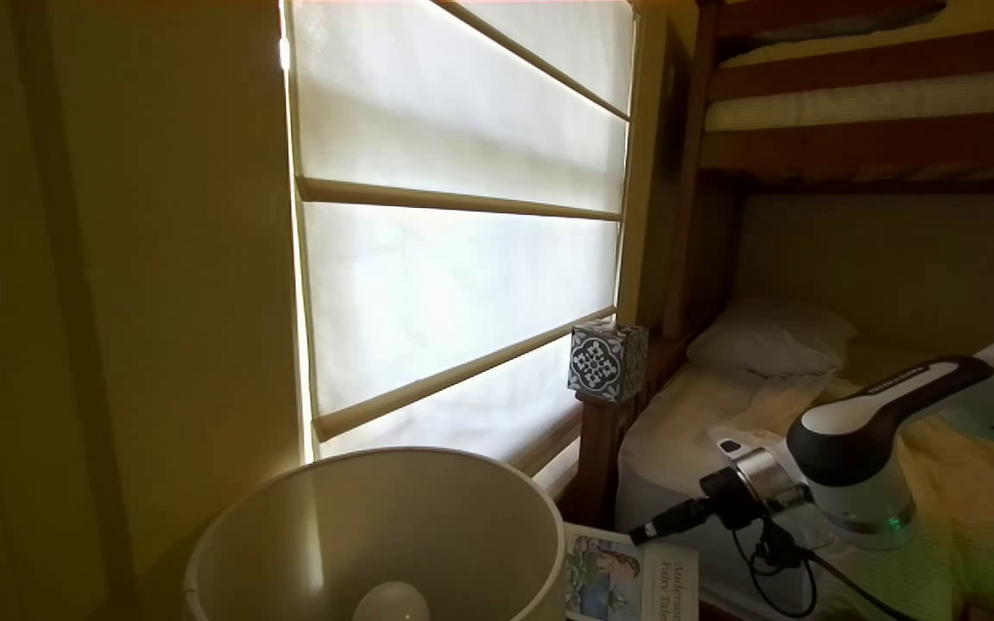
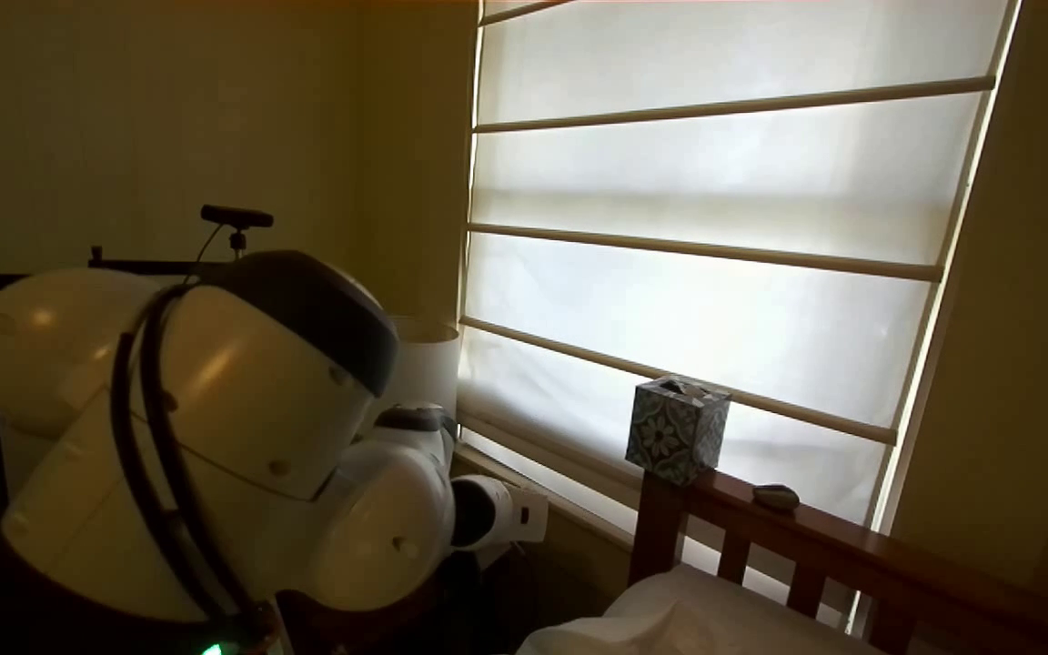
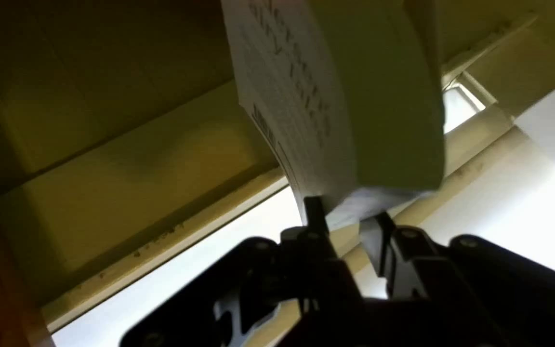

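A book with a picture cover and the title "Andersen... Fairy Tales" shows at the bottom of an exterior view, its lower part cut off. My gripper points down-left and its fingertips overlap the book's top edge. In the wrist view the book shows a white printed face with a barcode and an olive-green face. Its near edge lies at the fingertips of my gripper, which stand a narrow gap apart, shut on it. In the other-angle exterior view the arm hides the gripper.
A lampshade stands close left of the book. A patterned tissue box sits on the wooden bedpost, also visible in an exterior view beside a small dark object. A bed and window blind flank the arm.
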Controlling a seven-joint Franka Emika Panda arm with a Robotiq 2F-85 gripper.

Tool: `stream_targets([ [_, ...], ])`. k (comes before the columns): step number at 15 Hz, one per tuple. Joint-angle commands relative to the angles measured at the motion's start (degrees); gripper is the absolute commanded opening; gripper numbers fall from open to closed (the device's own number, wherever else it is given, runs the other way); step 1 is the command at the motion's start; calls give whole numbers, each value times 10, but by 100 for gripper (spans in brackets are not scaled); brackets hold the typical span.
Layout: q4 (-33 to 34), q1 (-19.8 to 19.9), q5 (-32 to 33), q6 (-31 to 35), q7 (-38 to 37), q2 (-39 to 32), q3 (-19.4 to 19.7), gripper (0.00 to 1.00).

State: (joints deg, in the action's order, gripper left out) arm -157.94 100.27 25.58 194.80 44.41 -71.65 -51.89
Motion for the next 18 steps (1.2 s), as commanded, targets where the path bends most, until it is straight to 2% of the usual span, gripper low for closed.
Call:
stream_targets([
  [1, 0, 2, 54, 70, -38, -55, 5, 6],
  [3, 0, -2, 89, 107, -47, -78, 18, 6],
  [6, 0, -26, 171, 176, -86, -93, 57, 6],
  [9, 0, -89, 202, 260, -114, -74, 99, 6],
  [11, 0, -174, 148, 355, -102, -47, 114, 6],
  [12, 1, -199, 122, 398, -79, -52, 113, 6],
  [15, 1, -314, 27, 543, -27, -65, 87, 6],
  [16, 2, -225, -16, 475, 71, -114, 32, 6],
  [17, 2, -253, -70, 487, 89, -107, 7, 6],
  [18, 3, -243, -123, 477, 126, -108, -29, 6],
])
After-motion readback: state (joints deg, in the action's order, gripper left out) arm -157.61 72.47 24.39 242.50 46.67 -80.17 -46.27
